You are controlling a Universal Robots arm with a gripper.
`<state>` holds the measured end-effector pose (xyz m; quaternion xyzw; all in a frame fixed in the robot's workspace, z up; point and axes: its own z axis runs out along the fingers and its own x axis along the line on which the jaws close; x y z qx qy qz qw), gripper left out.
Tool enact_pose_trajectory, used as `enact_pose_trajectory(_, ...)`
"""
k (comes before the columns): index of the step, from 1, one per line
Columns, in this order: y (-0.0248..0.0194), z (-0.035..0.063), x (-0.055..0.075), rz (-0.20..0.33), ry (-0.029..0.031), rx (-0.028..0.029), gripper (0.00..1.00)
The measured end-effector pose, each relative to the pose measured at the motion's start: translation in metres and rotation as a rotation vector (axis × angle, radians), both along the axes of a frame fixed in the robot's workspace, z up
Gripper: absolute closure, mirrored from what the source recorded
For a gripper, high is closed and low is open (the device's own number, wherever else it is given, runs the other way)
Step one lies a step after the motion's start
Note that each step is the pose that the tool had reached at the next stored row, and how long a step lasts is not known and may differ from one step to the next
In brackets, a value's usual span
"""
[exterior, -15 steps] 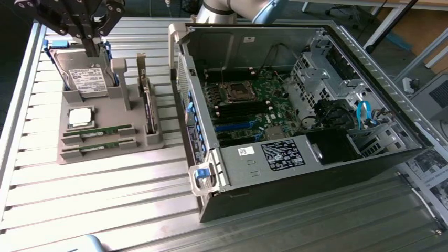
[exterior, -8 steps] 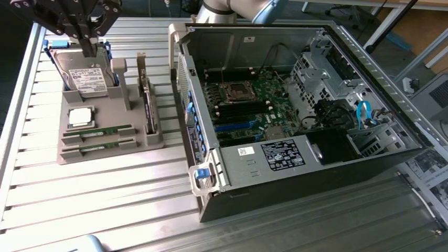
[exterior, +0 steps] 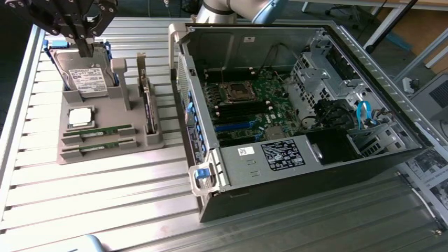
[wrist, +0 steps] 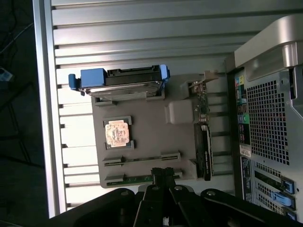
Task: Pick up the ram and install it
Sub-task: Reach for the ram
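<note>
Green ram (wrist: 137,179), perhaps partly behind gripper (wrist: 163,174).

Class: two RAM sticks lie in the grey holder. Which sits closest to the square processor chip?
The RAM stick in the slot beside the processor chip; the other RAM stick lies one slot farther, along the holder's outer edge.
</note>
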<state>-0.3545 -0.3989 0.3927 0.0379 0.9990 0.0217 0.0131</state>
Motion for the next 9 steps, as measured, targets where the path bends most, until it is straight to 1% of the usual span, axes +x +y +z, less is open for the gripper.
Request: enact_pose_trajectory(9, 0.0, 0.0, -0.006, 0.0, 0.0001, 0.0, 0.89)
